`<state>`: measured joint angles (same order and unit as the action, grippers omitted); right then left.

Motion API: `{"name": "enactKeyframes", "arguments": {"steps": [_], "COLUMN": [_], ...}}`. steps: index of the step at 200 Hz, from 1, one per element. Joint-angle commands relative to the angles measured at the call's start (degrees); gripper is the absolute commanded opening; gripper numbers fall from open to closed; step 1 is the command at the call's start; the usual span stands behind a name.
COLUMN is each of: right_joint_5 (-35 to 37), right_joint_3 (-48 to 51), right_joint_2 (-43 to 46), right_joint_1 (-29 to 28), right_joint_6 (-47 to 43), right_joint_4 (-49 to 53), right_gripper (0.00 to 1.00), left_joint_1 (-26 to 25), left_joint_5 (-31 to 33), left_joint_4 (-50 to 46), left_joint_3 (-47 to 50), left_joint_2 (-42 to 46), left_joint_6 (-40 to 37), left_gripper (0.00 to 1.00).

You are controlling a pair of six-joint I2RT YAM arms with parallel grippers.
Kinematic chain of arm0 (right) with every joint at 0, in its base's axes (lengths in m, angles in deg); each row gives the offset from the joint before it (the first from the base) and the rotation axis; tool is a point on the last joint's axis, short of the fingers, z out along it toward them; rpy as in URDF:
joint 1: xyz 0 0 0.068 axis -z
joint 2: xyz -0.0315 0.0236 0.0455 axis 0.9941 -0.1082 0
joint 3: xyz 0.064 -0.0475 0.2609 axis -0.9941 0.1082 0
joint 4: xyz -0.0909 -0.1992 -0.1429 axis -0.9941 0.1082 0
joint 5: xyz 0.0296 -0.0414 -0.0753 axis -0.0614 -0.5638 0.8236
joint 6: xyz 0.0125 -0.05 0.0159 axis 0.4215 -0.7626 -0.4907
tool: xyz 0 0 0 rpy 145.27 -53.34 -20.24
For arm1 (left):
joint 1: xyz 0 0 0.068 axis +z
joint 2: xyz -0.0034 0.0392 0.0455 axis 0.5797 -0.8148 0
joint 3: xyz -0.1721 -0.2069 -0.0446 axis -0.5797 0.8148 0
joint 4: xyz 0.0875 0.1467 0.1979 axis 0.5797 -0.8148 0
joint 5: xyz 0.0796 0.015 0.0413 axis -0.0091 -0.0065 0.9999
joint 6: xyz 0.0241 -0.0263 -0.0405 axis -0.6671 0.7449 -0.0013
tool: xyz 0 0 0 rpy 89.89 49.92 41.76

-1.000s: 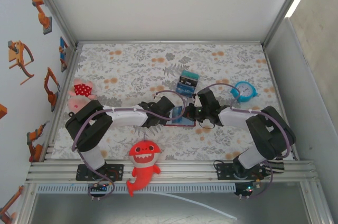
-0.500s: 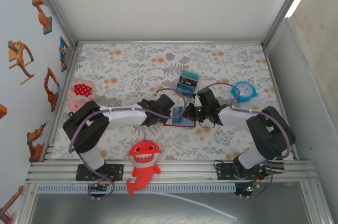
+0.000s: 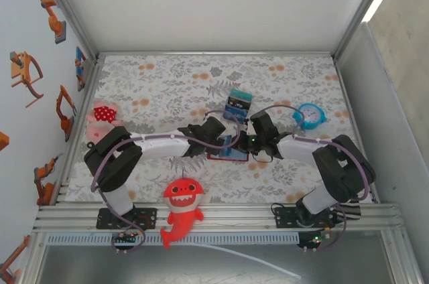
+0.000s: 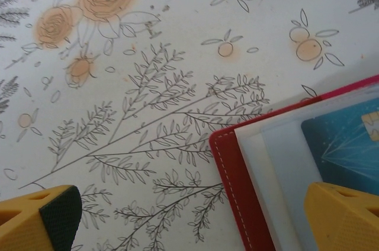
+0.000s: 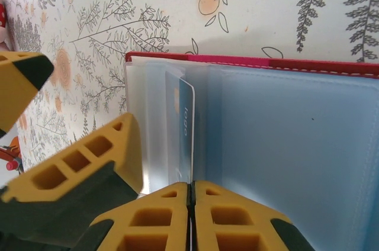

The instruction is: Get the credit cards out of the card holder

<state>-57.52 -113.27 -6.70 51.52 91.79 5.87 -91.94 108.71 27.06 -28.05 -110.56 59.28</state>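
Observation:
The dark red card holder [image 3: 226,155] lies open on the flowered cloth between both arms. In the right wrist view its bluish inner panels [image 5: 284,144] face up, and one blue credit card [image 5: 185,126] stands on edge out of a clear sleeve. My right gripper [image 5: 190,189] is shut on that card's near edge. My left gripper [image 4: 192,227] is open and hovers low over the holder's red stitched corner [image 4: 234,186], one finger over the cloth, the other over the holder. The credit card [image 4: 343,144] there is the one my right gripper holds. The left gripper's fingers [image 5: 106,150] stand close beside the held card.
A teal-blue-black striped block [image 3: 237,103] lies just behind the holder. A teal alarm clock [image 3: 310,115] sits at the right, a pink plush [image 3: 102,114] at the left edge, and a red shark plush [image 3: 181,207] at the front rail.
The left gripper has shifted a little to the right, closer over the holder. The right gripper has stayed on the card, hardly moving.

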Motion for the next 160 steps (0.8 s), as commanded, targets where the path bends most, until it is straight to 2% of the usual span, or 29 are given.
{"name": "enactKeyframes", "arguments": {"steps": [1,72,160], "right_joint_5": [-0.1,-1.7,-2.9], "right_joint_3": [-0.1,1.1,2.1], "right_joint_2": [0.9,-0.5,-4.8], "right_joint_1": [0.5,0.4,-0.6], "right_joint_6": [0.8,2.9,5.0], "right_joint_4": [-1.5,-6.8,-13.3], "right_gripper": [0.09,0.16,0.16], "left_joint_1": [-0.4,-0.4,-0.4], "left_joint_5": [-1.1,-0.8,-0.7], "left_joint_4": [-0.8,-2.4,-2.5], "left_joint_3": [-1.3,-0.5,-0.4], "left_joint_2": [-1.2,-2.8,-2.7], "left_joint_6": [-0.4,1.4,1.9], "left_gripper": [0.97,0.97,0.97]}}
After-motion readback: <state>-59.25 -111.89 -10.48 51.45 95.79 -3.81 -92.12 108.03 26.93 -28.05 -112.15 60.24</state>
